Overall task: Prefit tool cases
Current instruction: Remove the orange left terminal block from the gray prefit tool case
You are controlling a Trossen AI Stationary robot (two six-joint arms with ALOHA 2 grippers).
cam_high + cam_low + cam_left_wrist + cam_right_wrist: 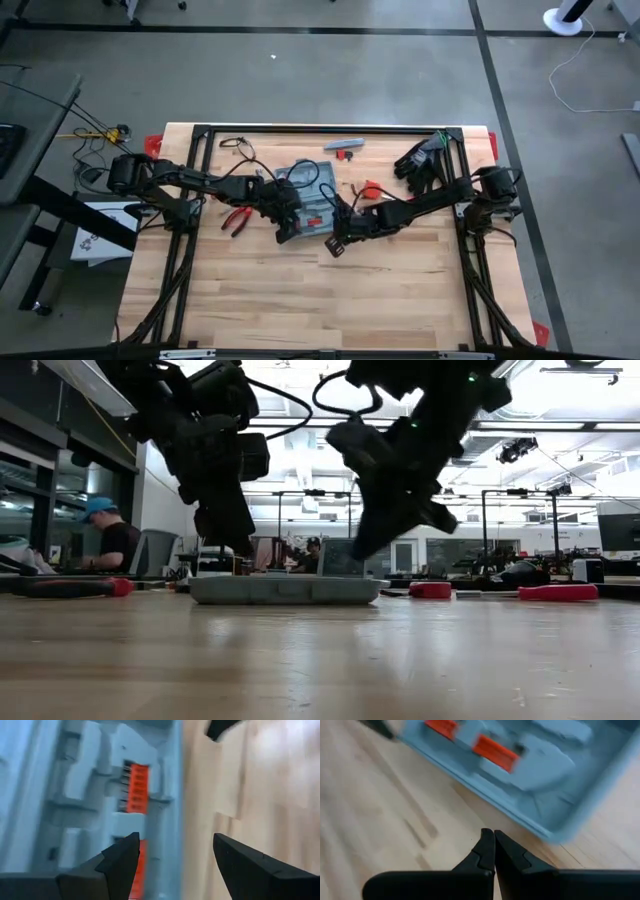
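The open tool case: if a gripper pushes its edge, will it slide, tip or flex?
The tool case lies flat and low on the wooden table, so it would probably slide rather than tip. Its moulded plastic recesses suggest a stiff, fairly light shell.

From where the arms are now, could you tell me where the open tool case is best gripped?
Probably by the thin raised side wall of the tool case, straddled from above. The left hand hangs open there already; the case lies flat, so only its rim offers a pinch.
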